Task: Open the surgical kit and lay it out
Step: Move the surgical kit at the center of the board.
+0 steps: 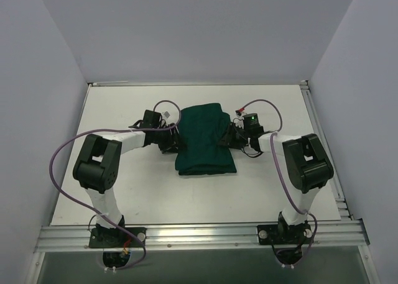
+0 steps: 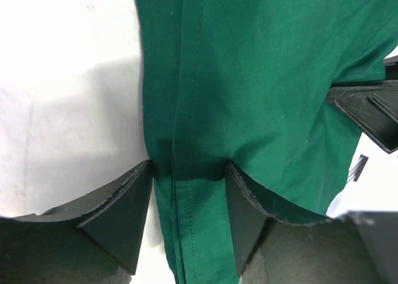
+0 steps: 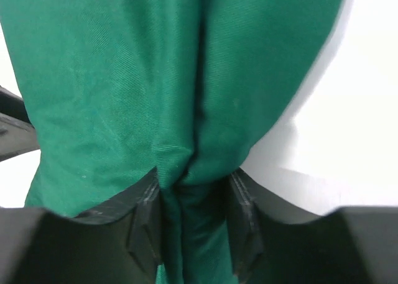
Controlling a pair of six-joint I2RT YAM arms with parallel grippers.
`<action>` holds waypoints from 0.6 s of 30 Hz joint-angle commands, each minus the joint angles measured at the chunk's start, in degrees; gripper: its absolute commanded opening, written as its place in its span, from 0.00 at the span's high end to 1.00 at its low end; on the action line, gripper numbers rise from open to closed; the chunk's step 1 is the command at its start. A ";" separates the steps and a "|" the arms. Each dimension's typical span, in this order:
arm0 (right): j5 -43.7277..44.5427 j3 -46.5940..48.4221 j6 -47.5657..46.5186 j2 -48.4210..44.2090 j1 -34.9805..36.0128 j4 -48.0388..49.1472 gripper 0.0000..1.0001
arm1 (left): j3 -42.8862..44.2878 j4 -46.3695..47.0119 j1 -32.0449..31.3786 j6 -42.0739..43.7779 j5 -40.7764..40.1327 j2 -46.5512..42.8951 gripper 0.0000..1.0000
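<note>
On the white tabletop (image 1: pixel 124 191) the folded dark green cloth drape (image 1: pixel 205 144) lies midway between the two arms, its long axis running away from their bases. The left gripper (image 2: pixel 188 169) has a hemmed fold of the left edge pinched between its fingers. The right gripper (image 3: pixel 194 178) clamps a bunched fold of the right edge. I'd judge each flap opens outward, toward its own arm.
</note>
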 commanded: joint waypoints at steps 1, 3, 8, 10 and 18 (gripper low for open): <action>1.51 2.16 0.29 5.46 1.62 -1.09 0.70 | 3.16 1.39 -0.10 -0.10 -0.81 2.94 0.42; 1.68 3.82 0.82 6.26 1.80 -0.65 0.74 | 4.83 1.13 0.17 -0.28 -0.81 4.08 0.46; 1.68 7.96 2.40 9.43 2.59 -0.29 0.85 | 10.89 -2.20 1.83 0.60 -1.51 6.81 0.51; 1.94 10.06 3.19 11.18 2.68 0.14 0.85 | 15.79 -4.39 2.45 1.48 -1.95 8.74 0.54; 2.82 25.00 2.76 21.11 2.33 -4.06 0.84 | 33.74 -11.09 4.21 2.71 -1.78 18.84 0.56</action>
